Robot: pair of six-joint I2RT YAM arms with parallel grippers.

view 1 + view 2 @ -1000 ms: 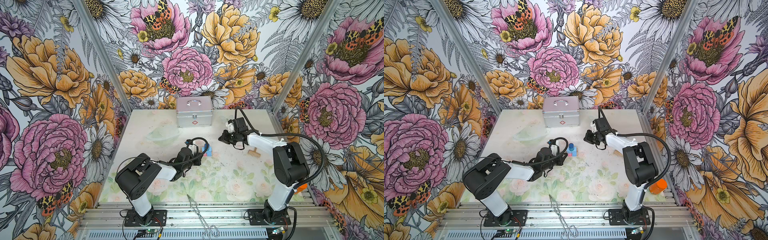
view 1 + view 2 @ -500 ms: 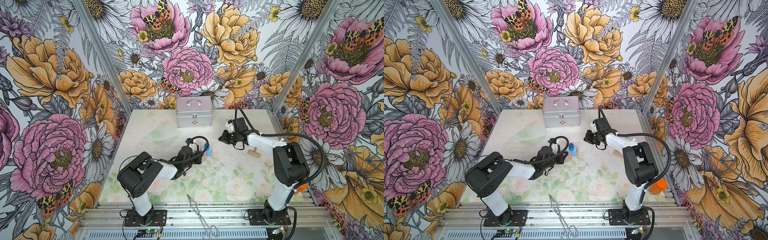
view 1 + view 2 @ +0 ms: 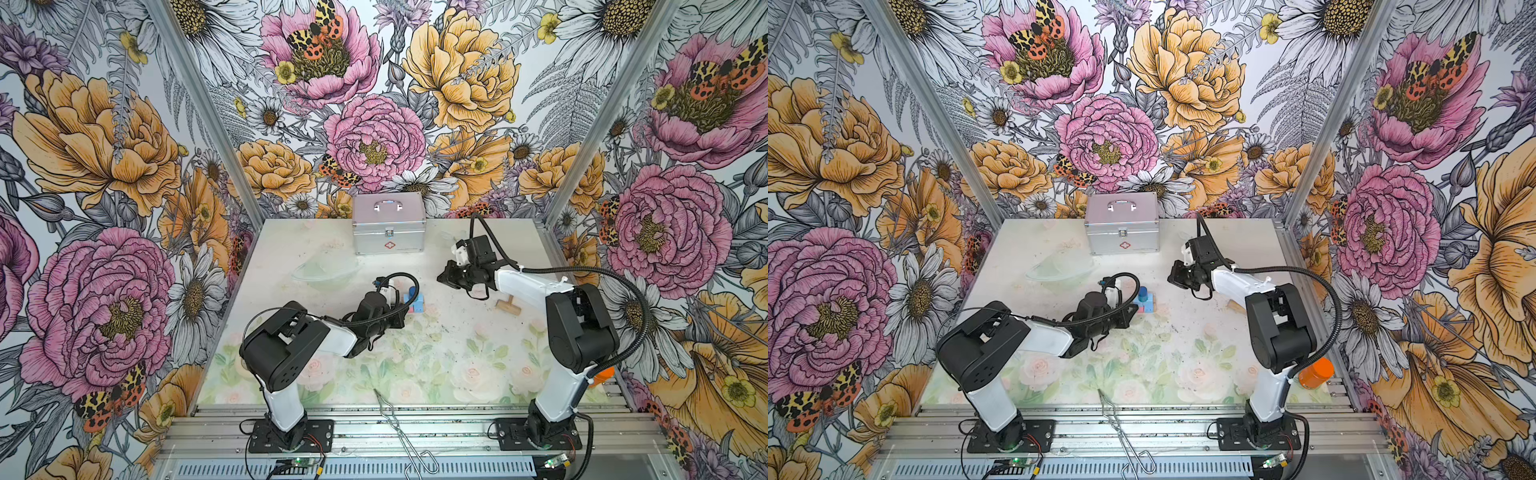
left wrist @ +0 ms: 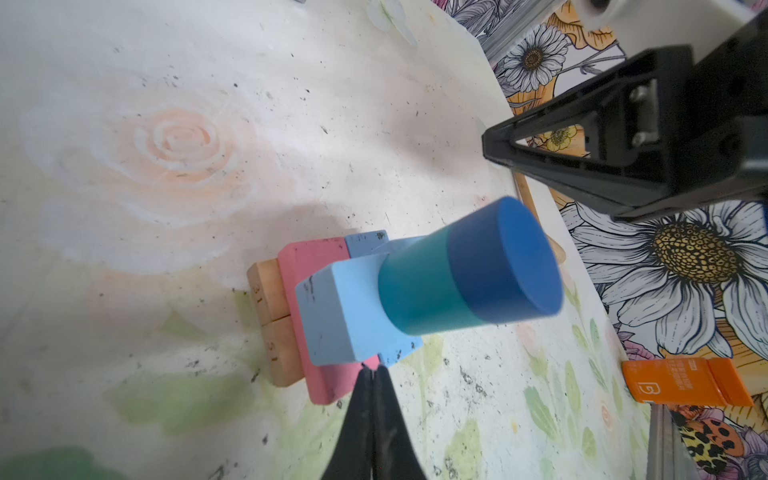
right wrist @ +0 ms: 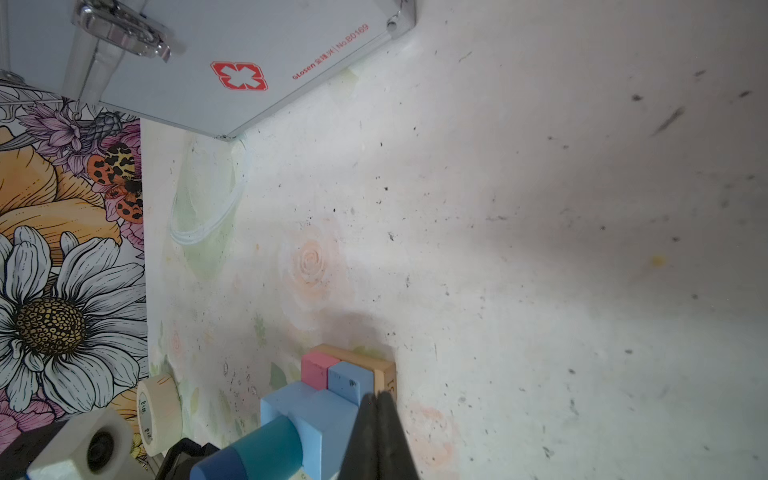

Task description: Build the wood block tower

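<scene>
The tower (image 3: 414,300) stands mid-table in both top views. The left wrist view shows its layers: tan planks (image 4: 272,316) at the base, a pink slab (image 4: 309,270), light blue cubes (image 4: 340,316), a teal cylinder (image 4: 415,286) and a dark blue cylinder (image 4: 505,262) on top. My left gripper (image 4: 372,370) is shut and empty, its tips right at the pink slab's edge; I cannot tell whether they touch. To the tower's right, my right gripper (image 3: 441,277) hangs apart from it, shut and empty (image 5: 377,397). Loose tan wood blocks (image 3: 509,306) lie by the right arm.
A silver case (image 3: 388,228) stands at the back. A pale green table print lies left of the tower. Metal tongs (image 3: 399,424) rest on the front rail. An orange jar (image 3: 1316,372) sits at the front right. A beige tape roll (image 5: 160,413) lies at the front left, by the left arm.
The left arm has shifted very slightly while its gripper stays by the tower. The right arm has not moved.
</scene>
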